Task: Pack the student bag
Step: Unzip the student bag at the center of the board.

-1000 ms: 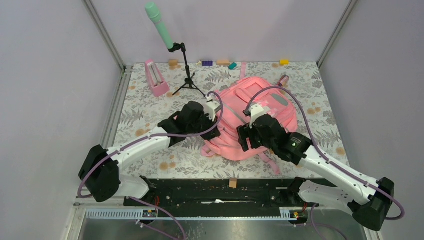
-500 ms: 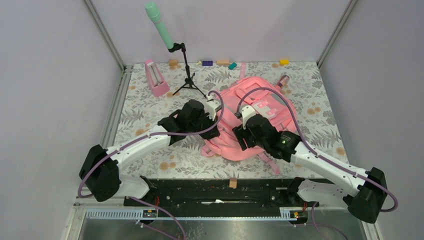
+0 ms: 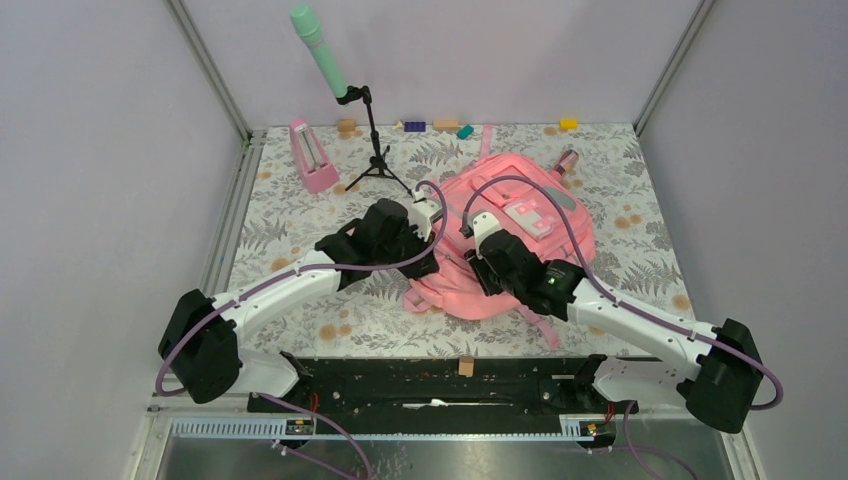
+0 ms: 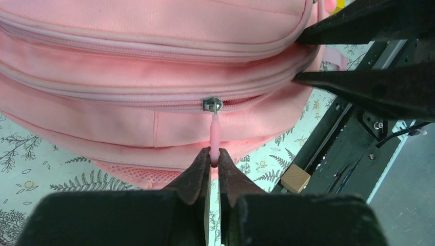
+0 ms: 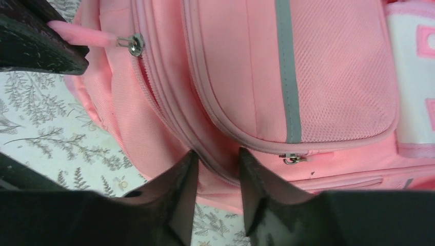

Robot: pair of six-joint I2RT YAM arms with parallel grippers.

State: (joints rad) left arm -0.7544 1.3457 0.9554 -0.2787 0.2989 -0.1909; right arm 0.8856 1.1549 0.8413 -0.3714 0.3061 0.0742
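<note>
The student bag (image 3: pixel 448 296) lies flat just past mid-desk (image 3: pixel 300 200), its top toward 7 o'clock. My left claw (image 4: pixel 214 156) is clenched on the pink zipper pull (image 4: pixel 215 134), which I judge is for running the slider (image 4: pixel 212 104) along the main compartment. The right claw (image 5: pixel 214 166) straddles the bag's side fold at 6 o'clock, likely to brace it; I cannot tell whether it is biting the fabric. The bag is soft pink cloth, with a mesh front pocket and a grey strip (image 5: pixel 287 77).
</note>
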